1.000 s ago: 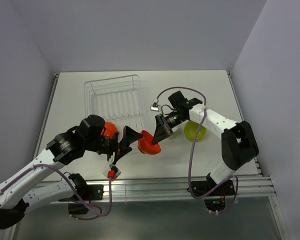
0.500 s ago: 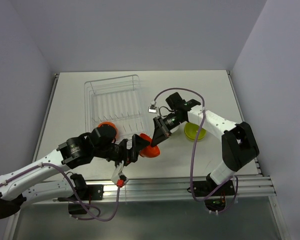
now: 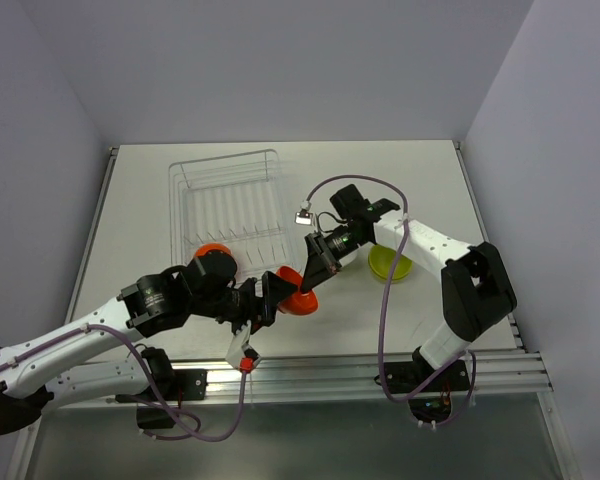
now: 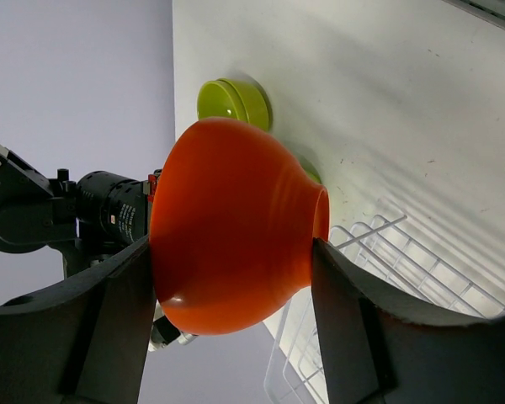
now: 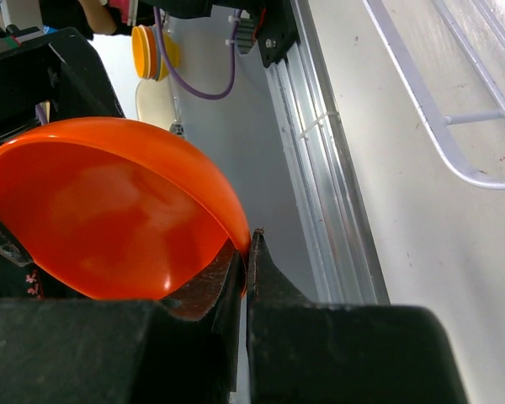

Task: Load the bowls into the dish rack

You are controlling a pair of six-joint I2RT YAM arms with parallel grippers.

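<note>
A glossy orange-red round plastic bowl [image 3: 300, 300] hangs in the air on its side, above the white worktop [image 3: 400, 180] and just off the near right corner of the silvery wire dish rack [image 3: 225, 195], with both arms on it at once. The left gripper [image 3: 278, 296] is clenched around the bowl's body: in the left wrist view its two dark fingers [image 4: 109, 328] press against opposite sides of the bowl. The right gripper [image 3: 311, 282] is clamped tight on the bowl's thin rim, one finger inside the bowl and one outside. A second orange-red bowl [image 3: 214, 258] sits at the rack's near left corner, partly hidden by the left arm; whether it lies inside the wires cannot be told. A lime green plastic bowl [image 3: 391, 264] rests upright on the worktop beside the right arm, well apart from the rack.
</note>
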